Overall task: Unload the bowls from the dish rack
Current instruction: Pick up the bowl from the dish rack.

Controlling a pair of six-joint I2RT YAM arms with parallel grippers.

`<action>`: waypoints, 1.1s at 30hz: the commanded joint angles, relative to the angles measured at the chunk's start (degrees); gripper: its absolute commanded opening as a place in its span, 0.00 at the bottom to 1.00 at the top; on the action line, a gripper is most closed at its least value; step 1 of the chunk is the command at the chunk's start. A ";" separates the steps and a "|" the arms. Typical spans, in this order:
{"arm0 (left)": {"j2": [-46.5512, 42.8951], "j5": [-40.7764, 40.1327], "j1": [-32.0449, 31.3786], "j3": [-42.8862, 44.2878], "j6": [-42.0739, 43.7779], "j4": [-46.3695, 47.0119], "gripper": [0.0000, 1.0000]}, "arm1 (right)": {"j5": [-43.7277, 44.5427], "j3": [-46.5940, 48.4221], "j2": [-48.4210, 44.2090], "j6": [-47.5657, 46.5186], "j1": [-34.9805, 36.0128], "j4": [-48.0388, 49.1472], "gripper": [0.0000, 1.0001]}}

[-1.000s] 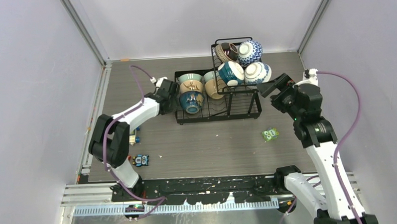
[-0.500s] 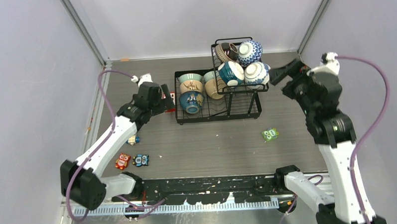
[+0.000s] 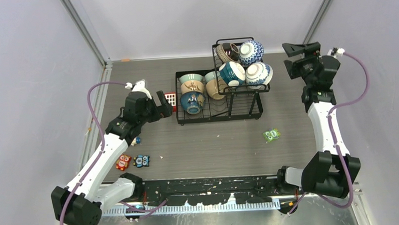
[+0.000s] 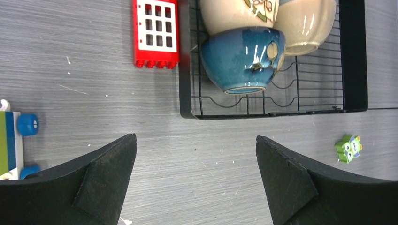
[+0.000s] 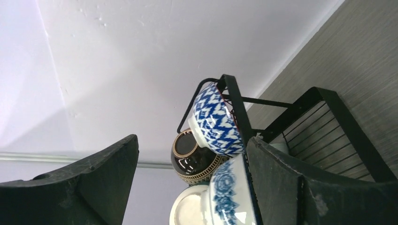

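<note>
The black wire dish rack (image 3: 244,109) stands mid-table, a flat tray on the left and a raised basket on the right. In the tray lie a pale green bowl (image 3: 190,79), a dark blue bowl (image 3: 192,101) and a tan bowl (image 3: 215,88). The basket holds a brown bowl (image 3: 227,51), a blue zigzag bowl (image 3: 251,51), a teal bowl (image 3: 231,73) and a white floral bowl (image 3: 259,73). My left gripper (image 3: 165,104) is open and empty, just left of the tray; its wrist view looks down on the dark blue bowl (image 4: 244,63). My right gripper (image 3: 292,58) is open, right of the basket, facing the zigzag bowl (image 5: 213,119).
A red block with white squares (image 3: 170,99) lies against the rack's left edge. A green toy (image 3: 272,135) sits in front of the rack on the right. Small toys (image 3: 141,160) lie near the left arm. Walls close the table on three sides.
My left gripper has risen from the red block at the rack's left edge and opened wide. The right arm has swung up and back, to the right of the basket.
</note>
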 commanded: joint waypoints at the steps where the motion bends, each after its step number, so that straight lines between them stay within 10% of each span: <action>1: -1.43 3.62 0.20 -0.96 1.36 2.53 0.99 | -9.01 -7.01 -4.96 12.37 -2.93 19.86 0.89; 33: 2.54 10.05 0.19 -1.32 1.34 3.29 0.96 | -11.95 -33.45 -8.49 21.17 -4.33 44.42 0.72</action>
